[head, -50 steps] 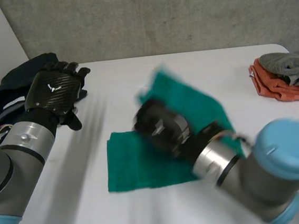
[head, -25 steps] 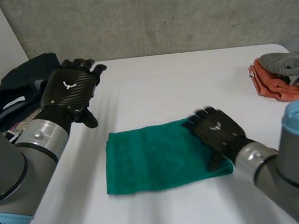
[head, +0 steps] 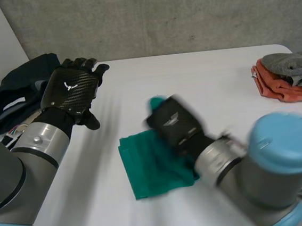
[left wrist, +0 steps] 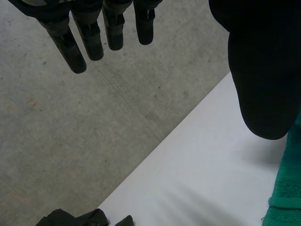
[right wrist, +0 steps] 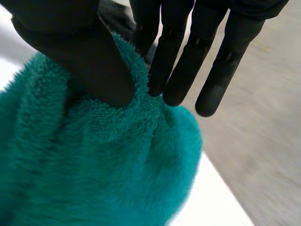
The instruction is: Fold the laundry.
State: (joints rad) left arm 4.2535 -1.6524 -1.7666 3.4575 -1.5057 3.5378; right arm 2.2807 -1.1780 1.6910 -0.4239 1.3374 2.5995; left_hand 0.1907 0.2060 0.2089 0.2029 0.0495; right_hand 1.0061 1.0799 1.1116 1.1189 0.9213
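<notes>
1. Well, our job is the green towel (head: pixel 153 166) — it lies near the middle of the white table (head: pixel 217 74), partly bunched up, with one end lifted off the top.
2. Our right hand (right wrist: pixel 84 61) has that lifted end: the thumb squeezes the fluffy cloth against the fingers, so it is clamped on the towel.
3. Our left hand (head: pixel 71 94) hangs in the air apart from the towel, fingers straight and away from the thumb, holding nothing.
4. We think the towel is light, soft and floppy. It will sag and crumple if held in one spot, but it cannot break, and it looks too fuzzy to slip.
5. The best places to hold, we think, are the corners or an edge, one hand at each.
6. A dark pile of clothes (head: pixel 14 86) sits at the table's left side, just beside our left hand. An orange and grey heap (head: pixel 289 75) sits at the far right — well apart from the towel.
7. Nothing lies between the hands and the towel, so we judge the way is free
</notes>
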